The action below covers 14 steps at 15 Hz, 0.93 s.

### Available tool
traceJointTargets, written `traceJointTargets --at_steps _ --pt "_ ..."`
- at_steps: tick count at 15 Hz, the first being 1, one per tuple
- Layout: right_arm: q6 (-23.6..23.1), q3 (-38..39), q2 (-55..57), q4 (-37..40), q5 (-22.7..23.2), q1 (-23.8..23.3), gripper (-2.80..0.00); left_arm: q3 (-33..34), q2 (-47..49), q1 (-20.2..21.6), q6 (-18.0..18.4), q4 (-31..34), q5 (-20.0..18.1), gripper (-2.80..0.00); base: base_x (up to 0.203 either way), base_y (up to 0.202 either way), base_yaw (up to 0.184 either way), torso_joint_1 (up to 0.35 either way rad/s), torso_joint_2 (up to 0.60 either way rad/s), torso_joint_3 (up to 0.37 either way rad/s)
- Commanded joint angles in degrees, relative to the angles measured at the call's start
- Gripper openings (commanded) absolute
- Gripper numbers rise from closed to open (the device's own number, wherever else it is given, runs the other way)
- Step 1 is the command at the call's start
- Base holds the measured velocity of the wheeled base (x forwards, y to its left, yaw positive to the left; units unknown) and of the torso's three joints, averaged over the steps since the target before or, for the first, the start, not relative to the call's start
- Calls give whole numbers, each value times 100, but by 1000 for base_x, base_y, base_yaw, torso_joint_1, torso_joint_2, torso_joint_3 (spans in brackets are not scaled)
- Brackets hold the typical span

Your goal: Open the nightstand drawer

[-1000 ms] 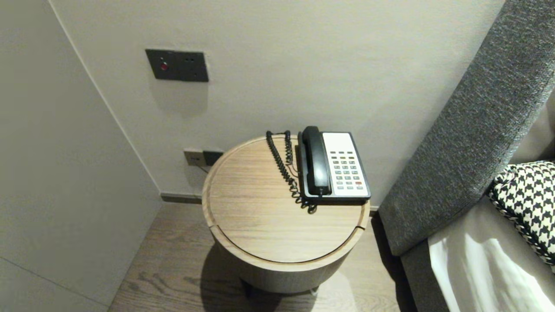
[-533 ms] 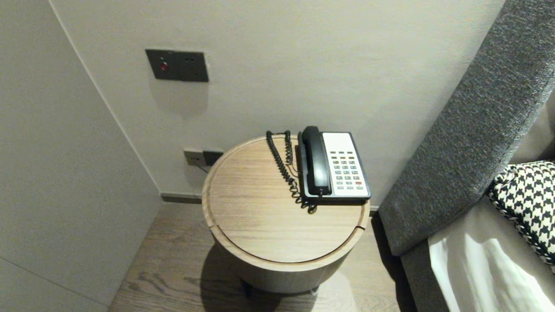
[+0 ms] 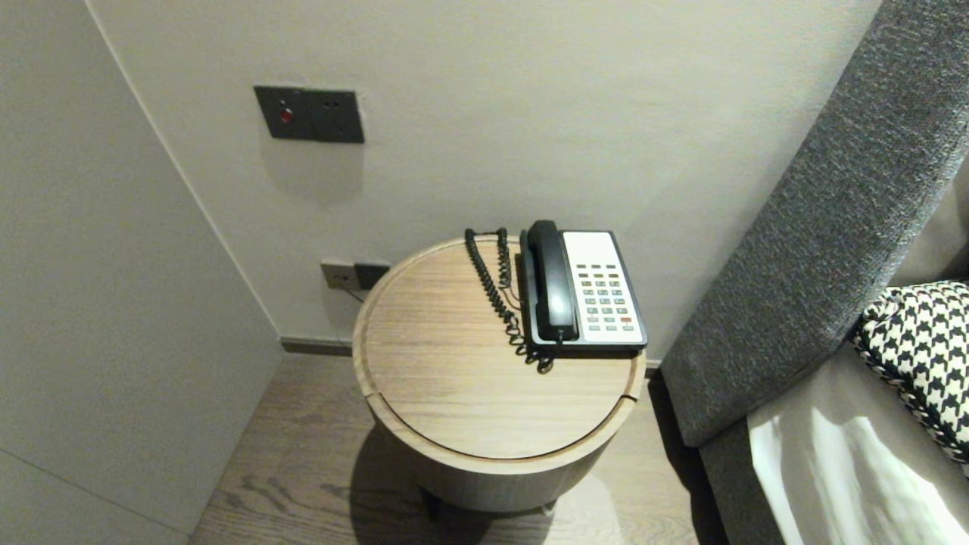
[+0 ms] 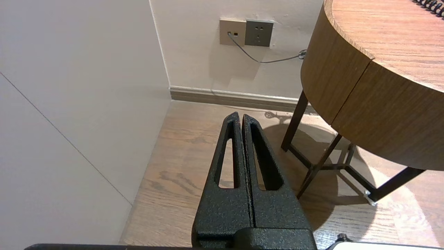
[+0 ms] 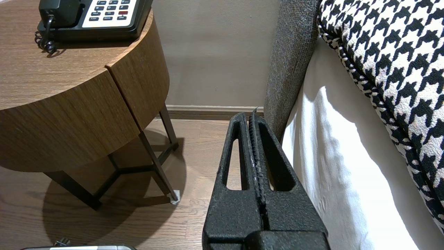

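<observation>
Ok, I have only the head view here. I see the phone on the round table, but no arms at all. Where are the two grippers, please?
Observer: The left gripper hangs low above the wooden floor, on the left side of the table. It is shut and holds nothing.
Operator: And the other one?
Observer: The right gripper is also shut and empty. It is low in the gap between the table and the bed.
</observation>
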Motion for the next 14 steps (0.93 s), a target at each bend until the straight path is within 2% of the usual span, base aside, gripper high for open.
traceJointTargets --at_steps 1,11,13,14 --pt "2 229 -4 -6 -1 1 -280 0 -9 2 -2 5 3 -280 0 0 0 0 0 0" --pt "-146 220 -4 -49 53 -8 -280 0 -9 2 -2 5 3 -280 0 0 0 0 0 0" --pt "-145 107 2 12 120 3 -280 0 -9 2 -2 1 3 -280 0 0 0 0 0 0" --pt "-134 -193 11 116 221 6 -280 0 -9 2 -2 5 3 -280 0 0 0 0 0 0"
